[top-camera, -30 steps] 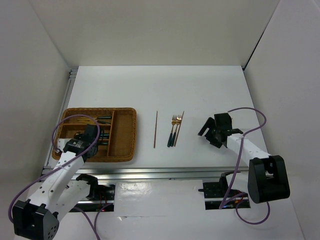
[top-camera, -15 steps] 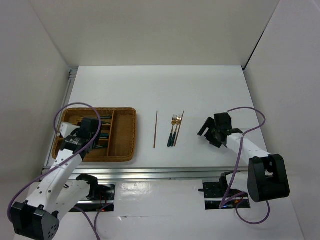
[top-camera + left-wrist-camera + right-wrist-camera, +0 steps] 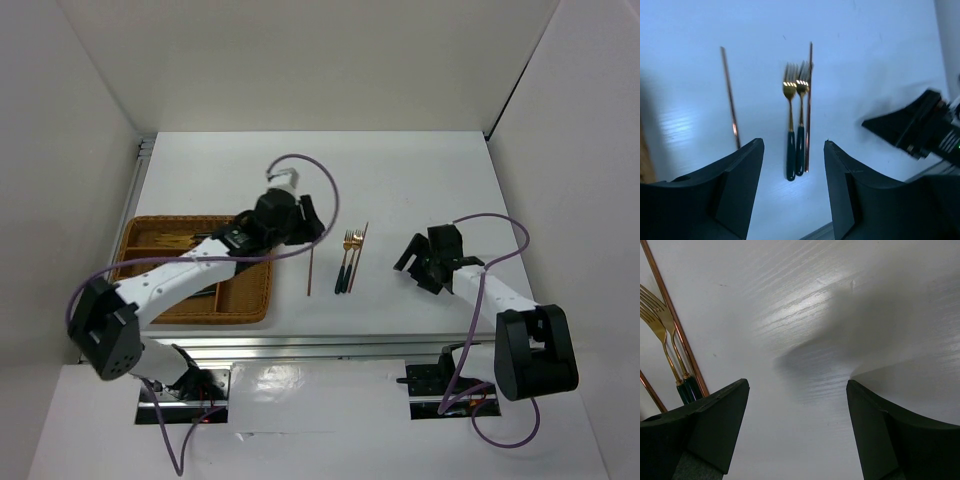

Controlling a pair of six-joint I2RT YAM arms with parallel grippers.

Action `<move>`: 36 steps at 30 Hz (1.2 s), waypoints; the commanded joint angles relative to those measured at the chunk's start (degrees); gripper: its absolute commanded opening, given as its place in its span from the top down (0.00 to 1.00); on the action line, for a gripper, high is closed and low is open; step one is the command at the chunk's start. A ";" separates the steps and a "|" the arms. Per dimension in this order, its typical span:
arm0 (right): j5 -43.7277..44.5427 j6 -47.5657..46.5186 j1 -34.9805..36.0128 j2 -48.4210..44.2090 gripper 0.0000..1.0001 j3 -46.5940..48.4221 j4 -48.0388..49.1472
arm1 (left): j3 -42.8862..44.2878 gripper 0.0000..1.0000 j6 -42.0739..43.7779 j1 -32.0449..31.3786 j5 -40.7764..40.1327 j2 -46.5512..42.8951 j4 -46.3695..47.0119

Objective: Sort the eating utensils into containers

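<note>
Two gold forks with dark green handles (image 3: 345, 262) lie side by side mid-table, a thin brown stick (image 3: 358, 256) right against them. A second brown stick (image 3: 311, 258) lies alone to their left. The woven tray (image 3: 266, 285) sits at the left, and the utensils (image 3: 178, 241) in its compartments are partly hidden by my left arm. My left gripper (image 3: 305, 222) hovers open and empty above the lone stick. In the left wrist view the forks (image 3: 794, 120) show between the open left gripper (image 3: 794, 145). My right gripper (image 3: 412, 255) is open and empty to the right of the forks.
White walls enclose the table on three sides. A metal rail runs along the near edge by the arm bases. In the right wrist view the open right gripper (image 3: 797, 385) frames bare table, with the forks (image 3: 665, 335) and a stick (image 3: 677, 325) at its left.
My left gripper opened over the tray, then the arm swung right, out over the table above the lone stick. The right arm has not moved.
</note>
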 commanded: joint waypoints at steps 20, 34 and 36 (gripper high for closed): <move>3.67 -0.44 -0.41 -2.89 0.14 0.26 -1.69 | 15.36 0.49 8.43 -10.04 -1.55 29.88 -6.40; 3.67 -0.44 -0.41 -1.83 0.14 -0.26 -1.69 | 19.06 0.49 8.96 -10.57 -0.93 34.36 -8.34; 3.67 -0.44 -0.41 -1.83 0.14 -0.27 -1.17 | 19.06 0.49 8.96 -10.57 -0.93 34.89 -8.34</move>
